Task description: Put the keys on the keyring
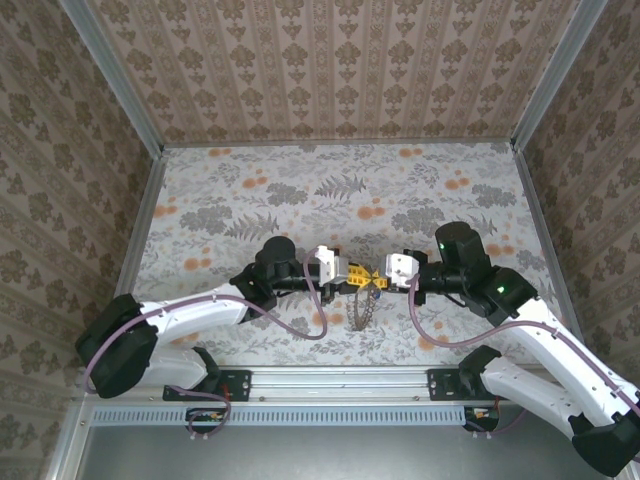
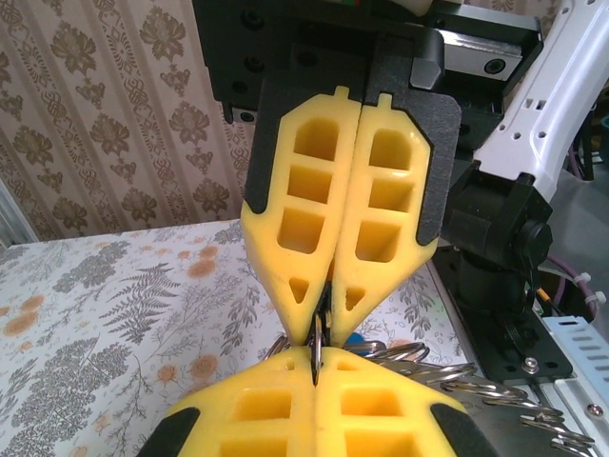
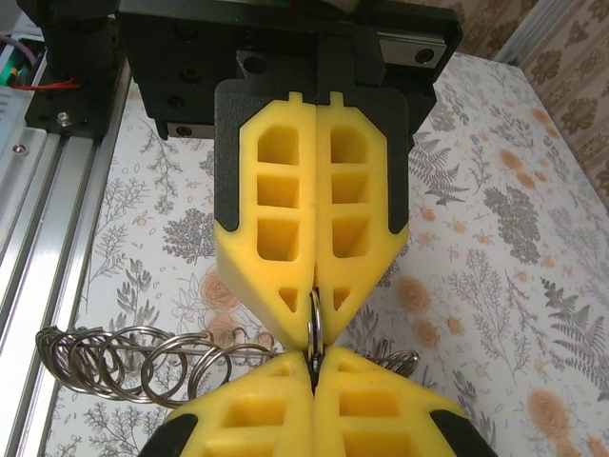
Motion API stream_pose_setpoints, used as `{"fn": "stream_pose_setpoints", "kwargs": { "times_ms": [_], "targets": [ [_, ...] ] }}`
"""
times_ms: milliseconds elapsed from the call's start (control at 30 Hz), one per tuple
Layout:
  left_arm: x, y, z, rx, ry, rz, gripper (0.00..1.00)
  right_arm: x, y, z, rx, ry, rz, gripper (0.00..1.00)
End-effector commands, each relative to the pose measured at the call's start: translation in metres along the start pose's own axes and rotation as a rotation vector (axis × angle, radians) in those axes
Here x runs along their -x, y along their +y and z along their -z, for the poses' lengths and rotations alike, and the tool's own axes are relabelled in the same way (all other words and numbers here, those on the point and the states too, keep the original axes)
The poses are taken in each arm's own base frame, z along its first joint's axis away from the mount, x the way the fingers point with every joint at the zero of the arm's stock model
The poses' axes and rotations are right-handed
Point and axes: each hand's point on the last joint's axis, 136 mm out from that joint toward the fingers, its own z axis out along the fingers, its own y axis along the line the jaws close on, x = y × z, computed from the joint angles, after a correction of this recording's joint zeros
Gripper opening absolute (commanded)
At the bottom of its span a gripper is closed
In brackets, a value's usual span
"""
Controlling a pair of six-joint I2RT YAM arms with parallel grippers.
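Reaching in from both sides over the flowery table (image 1: 300, 190), the left arm (image 1: 190, 315) and the right arm (image 1: 540, 320) are raised well up and meet in the middle, tip to tip. The left gripper (image 1: 357, 272) is squeezed tight. So is the right gripper (image 1: 380, 278). Both pinch one thin ring (image 3: 313, 328). The keys (image 1: 362, 310) string out from there toward the table's near edge.

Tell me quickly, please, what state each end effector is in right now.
Left end effector: closed, pinching the keys.
Right end effector: closed on the keys too.
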Motion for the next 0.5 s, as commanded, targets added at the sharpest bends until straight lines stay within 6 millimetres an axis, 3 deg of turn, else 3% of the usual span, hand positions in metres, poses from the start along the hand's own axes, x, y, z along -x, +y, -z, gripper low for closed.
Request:
{"fn": "stream_pose_setpoints", "kwargs": {
  "times_ms": [0,100,133,267,467],
  "targets": [
    [0.056,0.007,0.001,0.030,-0.141,-0.094,0.02,-0.018,0.013,-0.006,0.050,0.059,-0.042,0.00],
    [0.042,0.008,0.004,0.040,-0.051,-0.071,0.11,-0.020,0.009,-0.004,0.034,0.091,-0.060,0.00],
    [0.035,0.007,0.004,0.040,-0.014,-0.066,0.20,-0.021,0.008,-0.003,0.034,0.104,-0.065,0.00],
    [0.016,0.010,0.008,0.058,0.109,-0.035,0.21,-0.022,0.005,-0.001,0.036,0.144,-0.087,0.00],
    [0.006,0.012,0.003,0.045,0.167,-0.005,0.23,-0.014,-0.003,-0.002,0.014,0.120,-0.093,0.00]
  ]
}}
